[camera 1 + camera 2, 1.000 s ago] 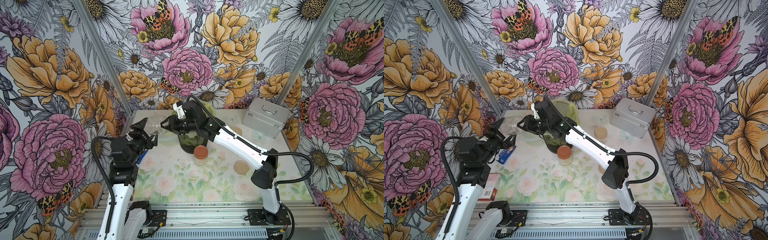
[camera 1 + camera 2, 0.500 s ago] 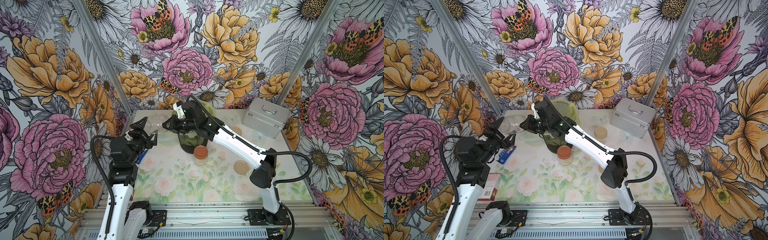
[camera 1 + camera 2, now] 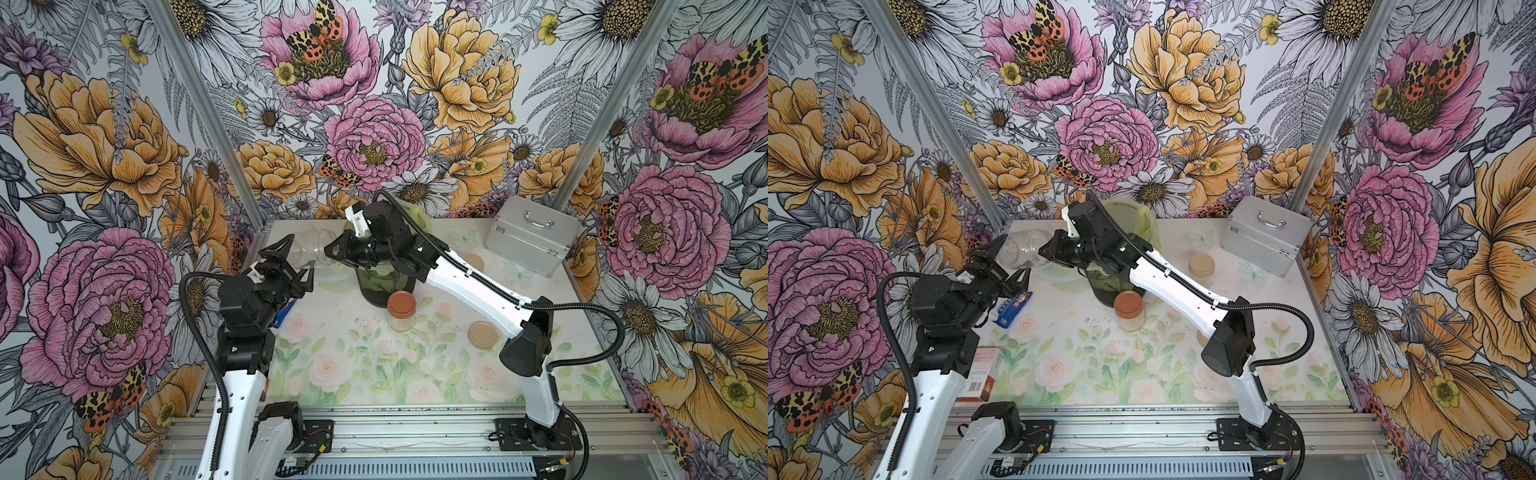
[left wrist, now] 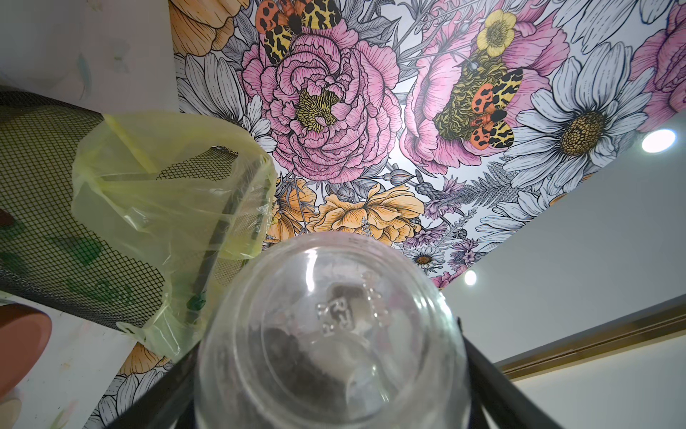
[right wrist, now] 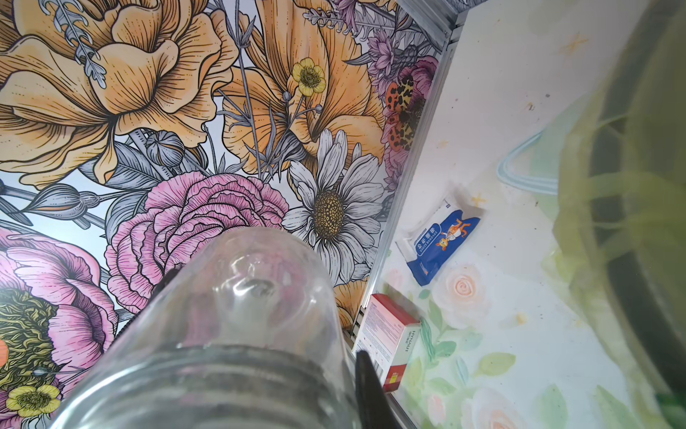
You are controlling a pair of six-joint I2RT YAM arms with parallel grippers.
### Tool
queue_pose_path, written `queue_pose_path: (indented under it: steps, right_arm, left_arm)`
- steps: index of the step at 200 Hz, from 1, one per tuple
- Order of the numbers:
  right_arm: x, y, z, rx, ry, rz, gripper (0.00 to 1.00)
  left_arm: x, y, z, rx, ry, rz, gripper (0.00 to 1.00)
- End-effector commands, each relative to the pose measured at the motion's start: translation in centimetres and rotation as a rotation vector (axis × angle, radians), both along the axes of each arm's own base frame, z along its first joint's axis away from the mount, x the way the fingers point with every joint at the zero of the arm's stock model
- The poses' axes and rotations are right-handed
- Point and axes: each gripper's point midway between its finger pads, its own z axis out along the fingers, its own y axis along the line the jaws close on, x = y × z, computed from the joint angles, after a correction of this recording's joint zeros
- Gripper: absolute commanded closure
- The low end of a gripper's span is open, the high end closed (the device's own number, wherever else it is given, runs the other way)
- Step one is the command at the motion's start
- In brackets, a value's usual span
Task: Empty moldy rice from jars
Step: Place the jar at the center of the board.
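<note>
An uncapped clear jar [image 3: 311,249] lies on its side in the air, showing only smudges inside. My left gripper [image 3: 298,258] is shut on its base end, with dark fingers [image 4: 167,379] on both sides of the glass [image 4: 330,334]. My right gripper [image 3: 332,251] is shut on the wall at its threaded mouth [image 5: 208,371], one finger [image 5: 365,379] outside. A jar with a reddish-brown lid [image 3: 401,309] holds pale moldy rice [image 3: 401,323] in front of the dark bin [image 3: 382,286]. A beige-lidded jar [image 3: 1201,266] stands behind my right arm.
The mesh bin [image 4: 44,185] is lined with a yellow-green bag [image 4: 167,193]. A loose beige lid [image 3: 482,334] lies on the table at the right. A silver case [image 3: 530,237] sits back right. A blue packet [image 3: 1013,307] and a red-white box [image 3: 984,374] lie at the left edge.
My right gripper has reached the jar's mouth and closed on it. The left gripper has kept hold of the jar and shifted it slightly.
</note>
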Motion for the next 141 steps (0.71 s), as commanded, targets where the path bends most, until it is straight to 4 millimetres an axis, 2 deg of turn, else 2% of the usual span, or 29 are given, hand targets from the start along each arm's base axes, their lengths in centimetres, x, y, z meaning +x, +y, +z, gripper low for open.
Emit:
queue_pose_path:
  steps: [1, 5, 13, 70, 141]
  right_arm:
    - [-0.5, -0.1, 4.6, 0.106, -0.053, 0.005, 1.0]
    - [-0.5, -0.1, 4.6, 0.105, -0.052, 0.005, 1.0]
    - [-0.5, -0.2, 4.7, 0.107, -0.055, 0.005, 1.0]
    - [-0.6, -1.0, 5.5, 0.114, -0.068, -0.004, 1.0]
    - [-0.5, -2.1, 7.2, 0.135, -0.092, -0.018, 1.0]
  left_arm:
    - [-0.8, -0.5, 1.6, -0.017, -0.062, -0.034, 0.07]
    - [-0.8, -0.5, 1.6, -0.014, -0.06, -0.036, 0.02]
    - [-0.8, -0.5, 1.6, -0.01, -0.059, -0.038, 0.01]
    - [-0.3, -0.8, 1.3, 0.042, -0.035, -0.074, 0.01]
    - [-0.2, -0.9, -0.7, 0.072, 0.007, -0.095, 0.01]
